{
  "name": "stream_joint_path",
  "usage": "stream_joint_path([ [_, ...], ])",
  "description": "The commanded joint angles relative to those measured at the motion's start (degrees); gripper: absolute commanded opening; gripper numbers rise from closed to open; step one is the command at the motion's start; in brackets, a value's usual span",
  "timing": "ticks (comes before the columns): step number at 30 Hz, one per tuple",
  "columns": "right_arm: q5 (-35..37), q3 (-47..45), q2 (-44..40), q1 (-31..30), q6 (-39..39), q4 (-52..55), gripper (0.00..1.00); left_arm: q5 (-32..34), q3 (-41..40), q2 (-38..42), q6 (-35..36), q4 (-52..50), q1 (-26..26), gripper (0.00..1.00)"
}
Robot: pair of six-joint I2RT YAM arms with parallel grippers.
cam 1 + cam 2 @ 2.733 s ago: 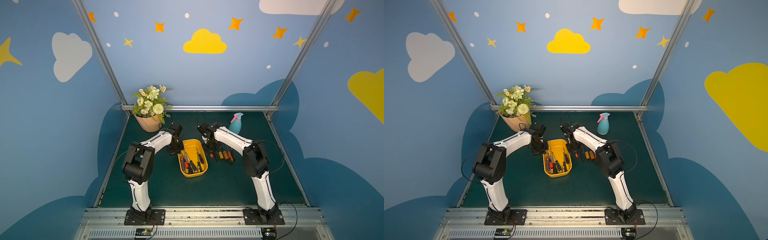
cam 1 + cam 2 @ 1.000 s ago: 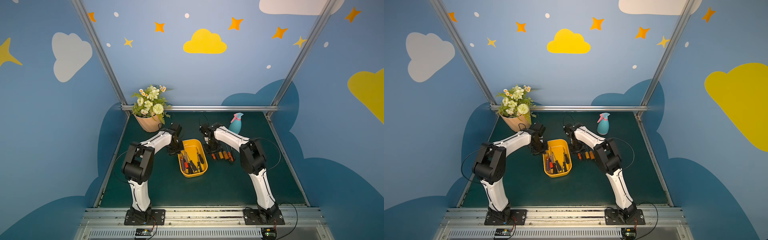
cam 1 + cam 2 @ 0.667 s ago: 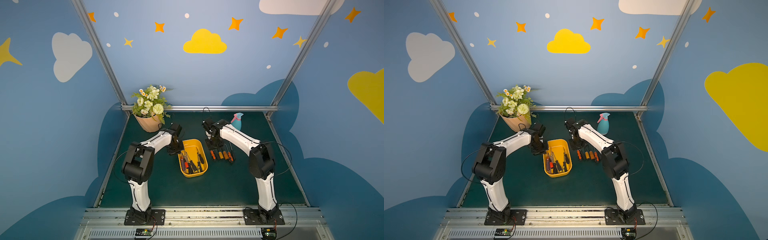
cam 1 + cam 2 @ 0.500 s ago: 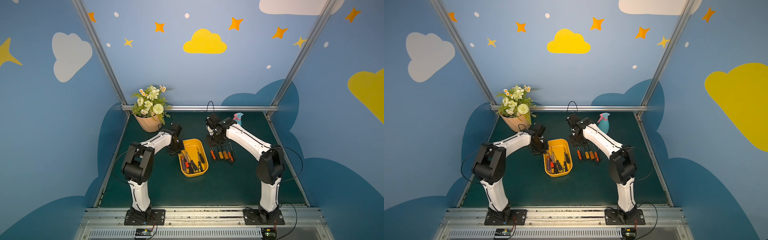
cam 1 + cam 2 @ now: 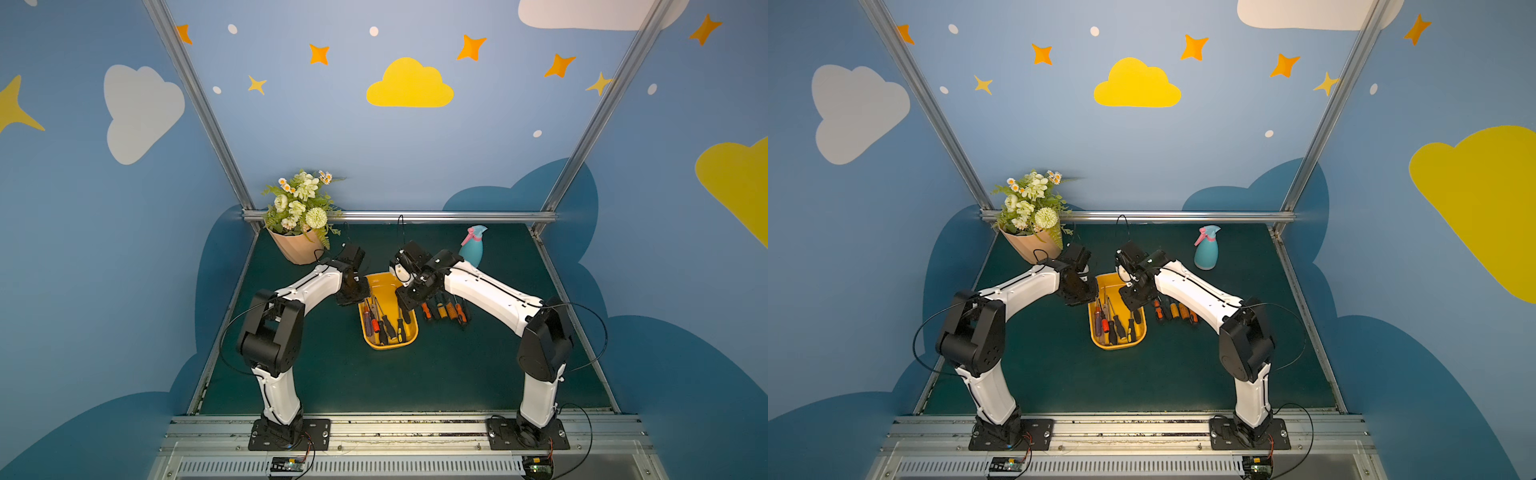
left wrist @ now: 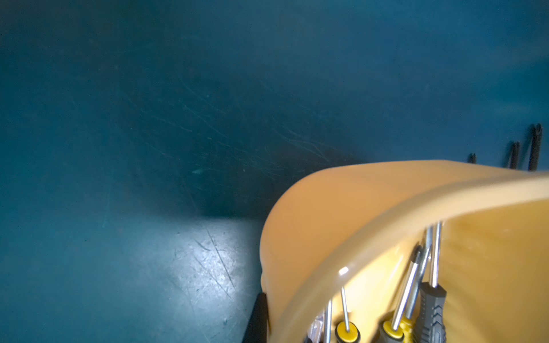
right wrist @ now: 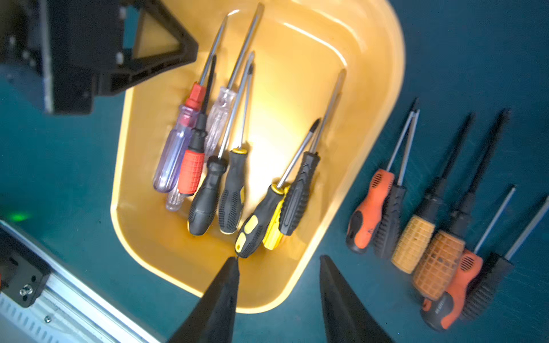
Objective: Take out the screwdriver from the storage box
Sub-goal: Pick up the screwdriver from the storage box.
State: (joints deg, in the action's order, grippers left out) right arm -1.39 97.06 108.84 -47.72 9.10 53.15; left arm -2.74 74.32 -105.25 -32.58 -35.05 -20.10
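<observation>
Fingers (image 7: pixel 219 300) of the right gripper (image 7: pixel 279 257) stand apart, holding nothing. In the middle of the green table (image 5: pixel 374 382) sits the yellow storage box (image 7: pixel 178 255). The left gripper (image 5: pixel 357 293) pinches its far corner rim. Inside lie screwdrivers (image 7: pixel 234 190); more screwdrivers (image 7: pixel 413 243) lie just beside it.

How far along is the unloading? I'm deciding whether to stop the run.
Done: six orange- and black-handled screwdrivers lie in a row on the dark green mat beside the yellow plastic rectangular tub. In hand: nothing; the right gripper hangs open and empty over the tub, while the left gripper pinches its far rim. Left: about eight mixed-handled screwdrivers lie inside the tub.
</observation>
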Motion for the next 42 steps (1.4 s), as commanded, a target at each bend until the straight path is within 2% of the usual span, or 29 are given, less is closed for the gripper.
stream_joint_path([
  [1, 0.1, 0.4, 1.4, -1.3, 0.7, 0.4, 0.46, -1.6, 0.0, 2.6, -0.3, 0.9, 0.0, 0.02],
  [13, -2.0, 4.2, 10.8, -3.8, 7.8, 8.6, 0.42, -0.2, -0.7, 3.4, -0.5, 0.6, 0.2, 0.02],
  [23, -5.1, 4.4, 16.1, -4.4, 10.3, 10.2, 0.42, -0.4, -2.8, 4.4, 0.0, 1.3, 1.1, 0.03],
  [32, 1.7, 4.7, 19.5, -5.0, 13.4, 13.2, 0.40, -0.5, -2.6, 5.3, -0.2, 0.9, 1.1, 0.02],
  [42, -0.1, 5.5, 22.8, -5.0, 11.6, 12.7, 0.34, -0.5, -1.7, 5.3, -1.1, -0.4, 1.0, 0.02],
])
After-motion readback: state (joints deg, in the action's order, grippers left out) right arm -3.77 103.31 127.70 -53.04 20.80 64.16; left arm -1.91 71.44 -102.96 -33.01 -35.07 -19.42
